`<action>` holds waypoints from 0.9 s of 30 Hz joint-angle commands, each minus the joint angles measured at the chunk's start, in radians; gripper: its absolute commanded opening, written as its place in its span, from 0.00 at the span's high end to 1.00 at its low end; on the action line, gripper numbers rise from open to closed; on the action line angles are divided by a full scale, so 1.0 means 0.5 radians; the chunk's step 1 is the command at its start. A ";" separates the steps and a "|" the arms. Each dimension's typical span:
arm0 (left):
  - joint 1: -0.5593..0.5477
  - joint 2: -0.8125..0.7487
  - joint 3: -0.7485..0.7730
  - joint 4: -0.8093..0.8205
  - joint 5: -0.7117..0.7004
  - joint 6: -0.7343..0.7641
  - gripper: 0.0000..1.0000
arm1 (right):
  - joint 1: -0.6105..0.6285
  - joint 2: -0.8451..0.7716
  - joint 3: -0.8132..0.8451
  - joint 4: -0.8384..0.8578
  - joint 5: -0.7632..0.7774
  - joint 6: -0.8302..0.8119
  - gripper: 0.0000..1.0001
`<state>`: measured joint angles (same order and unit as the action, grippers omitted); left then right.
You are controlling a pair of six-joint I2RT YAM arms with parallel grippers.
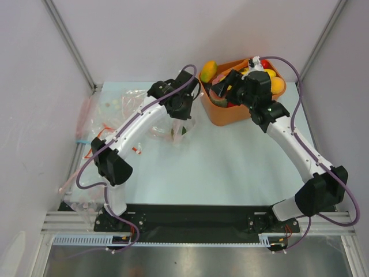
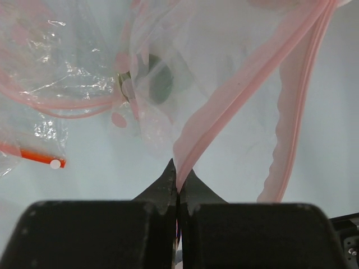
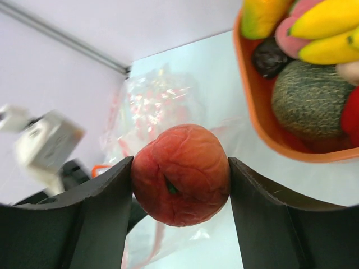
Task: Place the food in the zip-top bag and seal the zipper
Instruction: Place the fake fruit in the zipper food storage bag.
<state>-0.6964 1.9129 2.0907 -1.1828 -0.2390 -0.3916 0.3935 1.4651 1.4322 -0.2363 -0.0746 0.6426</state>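
Pale desk point(image 1: 230, 173) between white walls: we pinch a bag open and carry a peach toward it.
Our left hand point(image 2: 178, 182) is closed tight on the pink zipper point(image 2: 247, 84) of the bag point(image 2: 224, 50), which hangs from it just above the desk, beside the tub point(image 3: 263, 131). The zipper's two tracks look parted. Our right hand point(image 3: 179, 168) is clamped on the peach point(image 3: 190, 151), raised near the tub's rim. To do this well, we judge the left grip should stay high so the mouth gapes, and the peach should be released low between the tracks. The bag's film is thin, clear, crinkly and dotted pink, and likely to sag. The peach is round, glossy and wrinkled, so it may roll. The hard orange tub holds smooth bananas point(image 3: 328, 33) and a netted green piece point(image 3: 311, 98).
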 commanded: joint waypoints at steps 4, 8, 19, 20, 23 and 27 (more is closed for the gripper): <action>0.006 0.073 0.071 0.138 0.223 -0.033 1.00 | 0.103 -0.209 -0.158 0.120 -0.155 0.049 0.62; 0.006 0.083 0.065 0.193 0.328 -0.076 1.00 | 0.143 -0.267 -0.211 0.086 -0.164 0.132 0.62; 0.006 0.064 0.013 0.301 0.463 -0.116 1.00 | 0.253 -0.313 -0.453 0.129 -0.164 0.325 0.64; 0.006 0.061 0.013 0.304 0.463 -0.116 1.00 | 0.262 -0.307 -0.465 0.126 -0.158 0.329 0.63; 0.006 0.061 0.025 0.301 0.463 -0.116 1.00 | 0.281 -0.270 -0.447 0.035 -0.103 0.301 0.64; 0.006 0.070 0.111 0.249 0.463 -0.125 0.99 | 0.281 -0.224 -0.407 -0.098 0.060 0.252 0.61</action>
<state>-0.6964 1.9610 2.0914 -1.0615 -0.0227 -0.4294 0.5320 1.3369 1.1973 -0.2462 -0.1093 0.7841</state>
